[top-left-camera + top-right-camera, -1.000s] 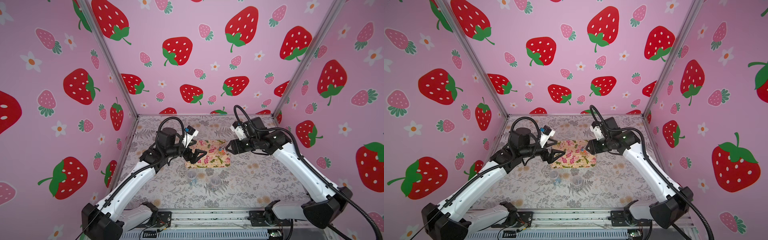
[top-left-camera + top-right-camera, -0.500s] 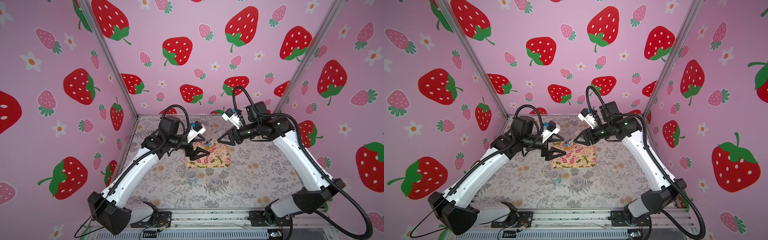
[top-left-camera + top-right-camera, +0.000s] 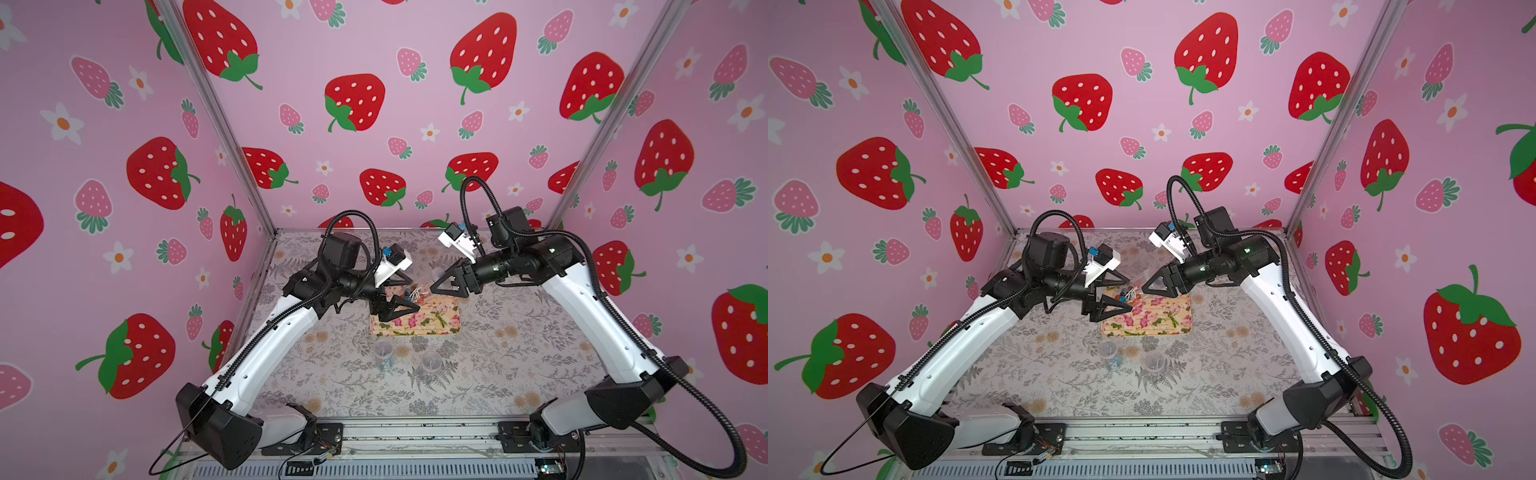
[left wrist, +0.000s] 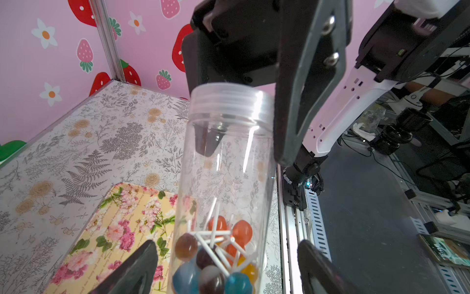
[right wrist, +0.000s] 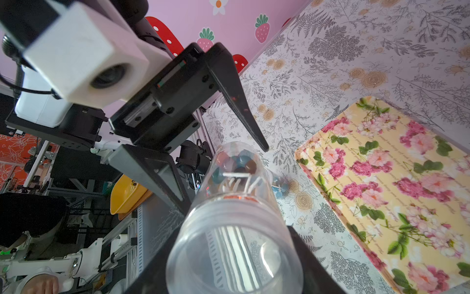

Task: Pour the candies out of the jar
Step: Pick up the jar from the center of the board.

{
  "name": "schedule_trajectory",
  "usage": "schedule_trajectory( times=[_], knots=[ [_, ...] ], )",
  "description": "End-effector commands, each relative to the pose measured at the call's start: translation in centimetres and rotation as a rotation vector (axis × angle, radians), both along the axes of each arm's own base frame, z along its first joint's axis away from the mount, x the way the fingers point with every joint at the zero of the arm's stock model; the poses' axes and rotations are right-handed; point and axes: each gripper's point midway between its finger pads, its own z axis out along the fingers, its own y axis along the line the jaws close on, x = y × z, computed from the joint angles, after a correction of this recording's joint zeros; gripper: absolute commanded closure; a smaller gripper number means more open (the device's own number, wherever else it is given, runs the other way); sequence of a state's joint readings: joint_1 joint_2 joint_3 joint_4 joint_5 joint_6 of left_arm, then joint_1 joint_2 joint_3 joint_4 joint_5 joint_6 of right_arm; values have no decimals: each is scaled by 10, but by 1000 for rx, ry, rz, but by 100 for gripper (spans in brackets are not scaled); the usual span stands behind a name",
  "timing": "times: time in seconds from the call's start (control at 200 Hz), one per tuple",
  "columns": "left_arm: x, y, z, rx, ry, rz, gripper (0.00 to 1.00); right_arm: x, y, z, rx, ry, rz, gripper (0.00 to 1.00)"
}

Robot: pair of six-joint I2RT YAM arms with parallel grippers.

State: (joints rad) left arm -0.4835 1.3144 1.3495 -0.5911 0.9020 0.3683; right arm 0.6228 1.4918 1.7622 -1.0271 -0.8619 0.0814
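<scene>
Left end effector narrower around jar

A yellow floral tray lies flat on the fern-print table. A small clear cup stands at its 7 o'clock, and a second cup at 6 o'clock.

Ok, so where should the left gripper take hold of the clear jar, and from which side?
Probably take the clear jar by its closed bottom end, where the candies sit, pinching across the straight round wall. Come from the end opposite the right gripper, which is clamped just below the threaded neck. The left gripper stands open astride that end.
</scene>
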Motion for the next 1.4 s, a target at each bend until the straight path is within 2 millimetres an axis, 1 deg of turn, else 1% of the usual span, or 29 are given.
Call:
schedule_trajectory(
  times=[0.0,0.1,0.34,0.57,0.68,0.78,0.83,0.875,0.9,0.966,0.991,1.026,1.056,1.126,1.171,1.236,1.321,1.396],
  knots=[
    [-6,-5,2,-11,15,-48,15,-13,2,22,75,-52,57,57],
    [-7,-7,1,-11,15,-57,19,-15,4,23,76,-55,67,57],
    [-12,-16,1,-27,-4,-82,28,-19,10,18,49,-49,92,57],
    [-13,-21,-6,-18,-13,-72,45,-19,10,20,43,-58,93,58],
    [-11,-24,-4,-40,-33,-48,55,-17,9,18,33,-62,81,57],
    [-9,-26,-2,-77,-48,-20,60,-16,10,21,40,-70,75,56],
    [-5,-26,-4,-83,-53,13,61,-16,10,24,50,-82,78,49],
    [1,-26,-7,-90,-48,58,61,-13,9,28,54,-109,66,30],
    [4,-25,-6,-101,-46,82,62,-10,9,29,54,-126,53,23],
    [9,-25,-4,-147,-35,129,63,-1,8,38,73,-166,12,12],
    [10,-26,-5,-163,-31,142,63,3,9,42,86,-178,-9,6],
    [12,-27,-5,-187,-36,168,63,10,9,47,108,-199,-46,0],
    [14,-27,-4,-204,-50,192,63,16,9,49,126,-208,-82,1],
    [17,-28,-7,-221,-83,247,63,29,11,63,212,-259,-170,1],
    [19,-28,-9,-226,-98,279,62,38,8,69,253,-280,-235,1],
    [23,-28,-11,-240,-104,322,61,52,1,71,264,-306,-341,1],
    [26,-29,-9,-271,-112,362,61,74,-14,66,219,-322,-496,0],
    [28,-31,-7,-283,-128,383,62,79,-16,64,220,-307,-539,0]
  ],
)
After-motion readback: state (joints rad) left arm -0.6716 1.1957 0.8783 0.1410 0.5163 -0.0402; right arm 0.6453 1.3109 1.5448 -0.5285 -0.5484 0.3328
